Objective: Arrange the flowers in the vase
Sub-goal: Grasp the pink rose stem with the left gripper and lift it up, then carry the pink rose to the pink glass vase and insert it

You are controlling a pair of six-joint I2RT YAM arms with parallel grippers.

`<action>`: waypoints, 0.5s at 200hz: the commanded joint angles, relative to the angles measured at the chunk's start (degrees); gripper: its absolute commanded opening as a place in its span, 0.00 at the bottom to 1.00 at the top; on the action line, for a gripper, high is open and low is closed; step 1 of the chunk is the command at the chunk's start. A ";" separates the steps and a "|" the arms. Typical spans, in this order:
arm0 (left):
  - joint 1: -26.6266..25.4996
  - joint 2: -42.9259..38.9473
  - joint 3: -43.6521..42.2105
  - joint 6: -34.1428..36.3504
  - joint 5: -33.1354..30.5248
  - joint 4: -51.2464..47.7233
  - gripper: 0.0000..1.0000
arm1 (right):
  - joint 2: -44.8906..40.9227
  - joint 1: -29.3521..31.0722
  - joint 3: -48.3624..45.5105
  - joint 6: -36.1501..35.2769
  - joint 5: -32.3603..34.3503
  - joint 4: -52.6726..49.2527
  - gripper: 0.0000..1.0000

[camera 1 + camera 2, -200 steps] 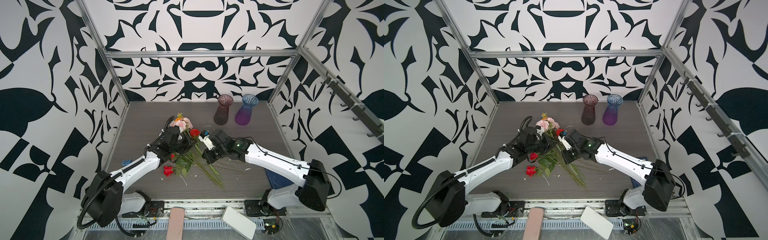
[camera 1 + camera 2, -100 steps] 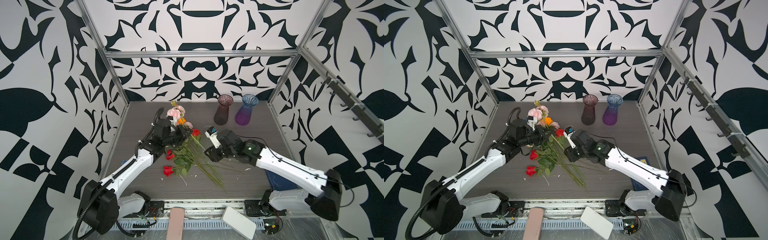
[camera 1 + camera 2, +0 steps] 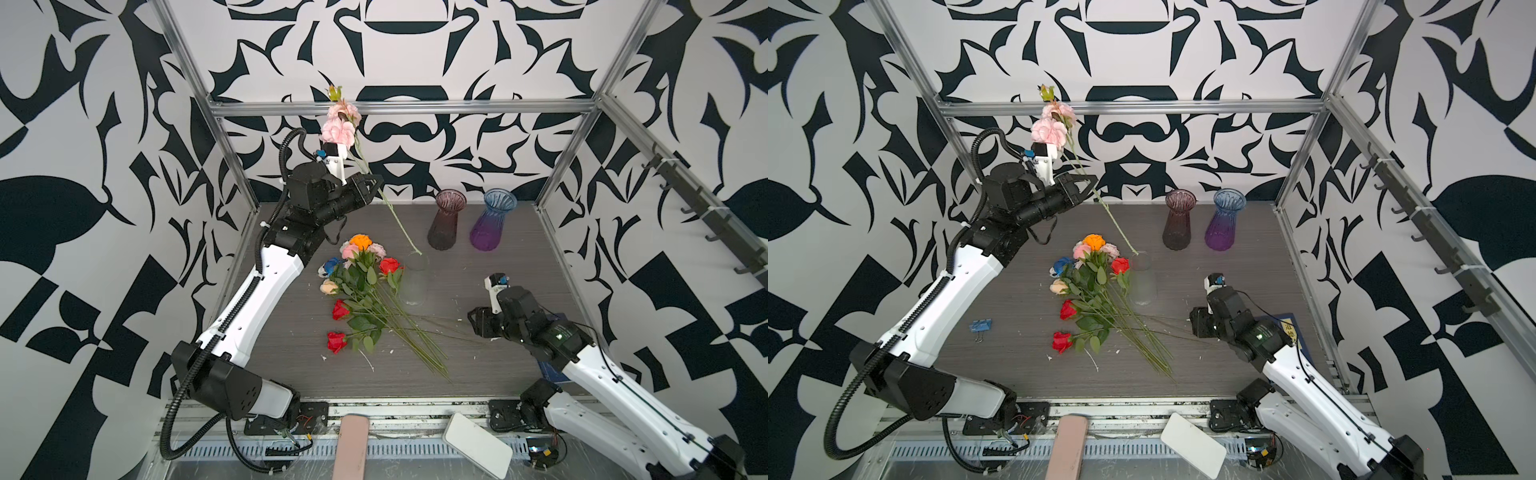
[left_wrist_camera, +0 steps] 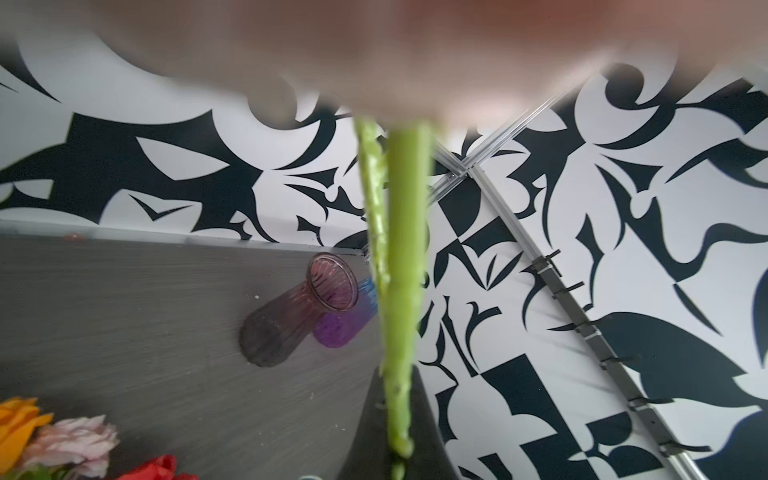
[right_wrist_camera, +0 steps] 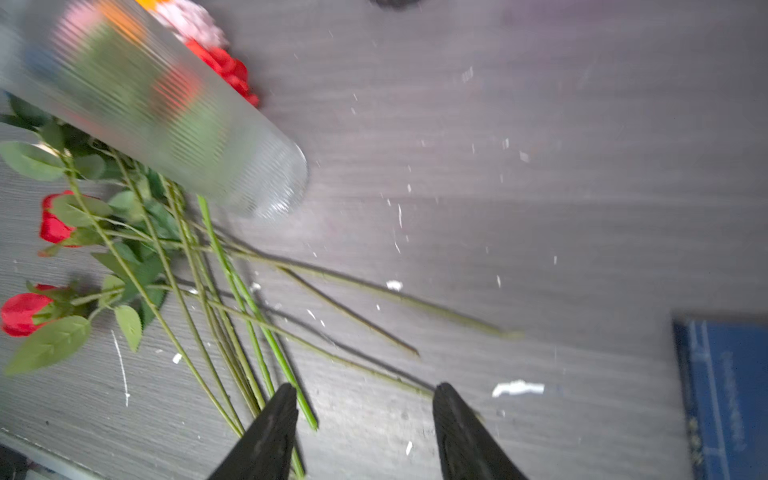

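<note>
The pink flower (image 3: pixel 338 129) is up in the air. The tip of its long stem is right at the mouth of the clear vase (image 3: pixel 415 286). The left gripper (image 3: pixel 375 189) squeezes that stem tight. The other flowers (image 3: pixel 365 291) lie just beside the vase. The right gripper (image 5: pixel 365 401) is spread apart, empty, near their stem ends.

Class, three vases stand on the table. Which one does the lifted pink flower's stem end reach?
The clear glass vase beside the flower pile; the maroon vase and blue-purple vase stand apart at the back.
</note>
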 commanded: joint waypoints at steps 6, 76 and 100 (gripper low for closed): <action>-2.38 1.06 -0.19 12.88 -3.64 3.44 0.00 | -3.15 -0.19 -2.61 8.99 -0.66 5.45 0.56; -12.71 3.41 -0.99 28.60 -8.96 5.12 0.00 | -1.36 -0.17 0.71 4.97 -0.43 2.53 0.56; -15.74 3.90 -1.79 34.62 -11.43 4.49 0.00 | -1.93 -0.22 0.73 4.97 -0.31 2.30 0.56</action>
